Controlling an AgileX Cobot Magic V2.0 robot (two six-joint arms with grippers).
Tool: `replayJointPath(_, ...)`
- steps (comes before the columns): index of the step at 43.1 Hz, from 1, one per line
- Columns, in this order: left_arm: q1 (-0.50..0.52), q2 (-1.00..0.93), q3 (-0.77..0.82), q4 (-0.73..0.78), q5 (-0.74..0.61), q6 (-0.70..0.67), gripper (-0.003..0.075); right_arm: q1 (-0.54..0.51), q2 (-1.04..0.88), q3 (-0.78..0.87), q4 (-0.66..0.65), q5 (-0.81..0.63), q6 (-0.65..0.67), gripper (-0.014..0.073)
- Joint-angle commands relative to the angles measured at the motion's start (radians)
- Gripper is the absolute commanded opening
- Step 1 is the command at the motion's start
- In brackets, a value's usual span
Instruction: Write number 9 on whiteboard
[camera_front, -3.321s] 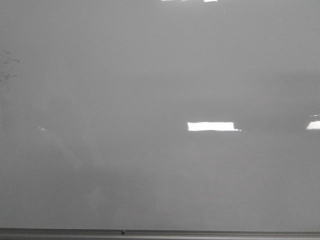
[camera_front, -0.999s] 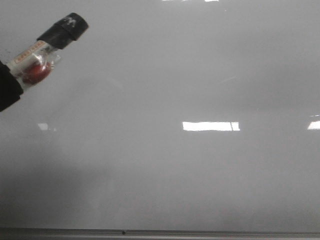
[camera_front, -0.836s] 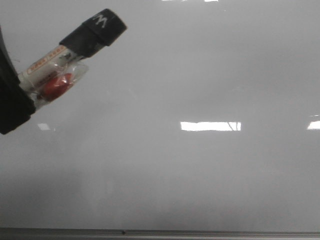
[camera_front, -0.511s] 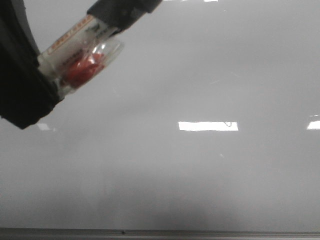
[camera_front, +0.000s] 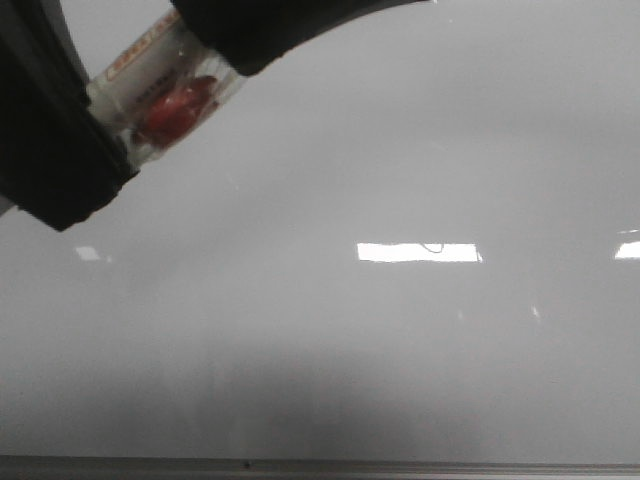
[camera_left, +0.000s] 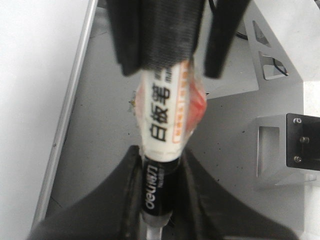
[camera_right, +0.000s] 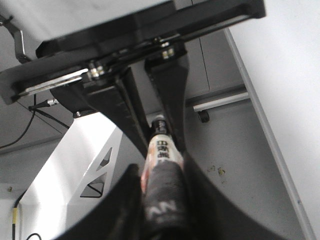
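While both grippers clamp the marker (camera_front: 160, 85), its tip stays hidden.

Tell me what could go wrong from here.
1. The marker's writing end is clamped in the left tool; writing now leaves no ink on the whiteboard.
2. Both tools grip one marker; pulling off-axis could slip it from the left tool.

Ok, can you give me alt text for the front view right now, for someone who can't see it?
A white-barrelled marker with black ends is held between two black grippers, the left gripper at its writing end and the right gripper over its rear end, in the upper left. Behind is the glossy pale grey whiteboard with bright rectangular reflections, bare of writing, its grey frame strip along the bottom.
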Motion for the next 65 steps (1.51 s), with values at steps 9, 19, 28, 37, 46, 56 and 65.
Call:
replayJointPath(9, -0.008, -0.025, -0.033, -0.056, -0.051, -0.009, 0.0239, -0.003, -0.022, -0.033, 0.060, 0.021, -0.012, -0.0064)
replayJointPath(19, 0.001, -0.027, -0.033, -0.056, -0.066, -0.136, 0.0516, -0.075, -0.053, 0.029, 0.015, 0.043, 0.030, -0.0064)
replayJointPath(28, 0.055, -0.109, 0.023, -0.054, -0.089, -0.152, 0.0388, -0.214, -0.124, 0.175, 0.025, -0.051, 0.038, -0.0064)
replayJointPath(37, 0.093, -0.287, 0.197, -0.068, -0.223, -0.152, 0.0062, -0.261, -0.133, 0.235, 0.234, -0.235, 0.016, -0.0069)
replayJointPath(46, 0.093, -0.406, 0.306, -0.103, -0.363, -0.152, -0.0019, -0.261, -0.133, 0.235, 0.362, -0.497, -0.040, -0.0069)
replayJointPath(56, 0.093, -0.431, 0.310, -0.103, -0.373, -0.152, -0.0019, -0.261, -0.055, 0.142, 0.380, -0.603, -0.068, -0.0069)
replayJointPath(65, 0.093, -0.431, 0.310, -0.103, -0.373, -0.152, -0.0019, -0.261, 0.079, 0.080, 0.390, -0.641, -0.068, -0.0069)
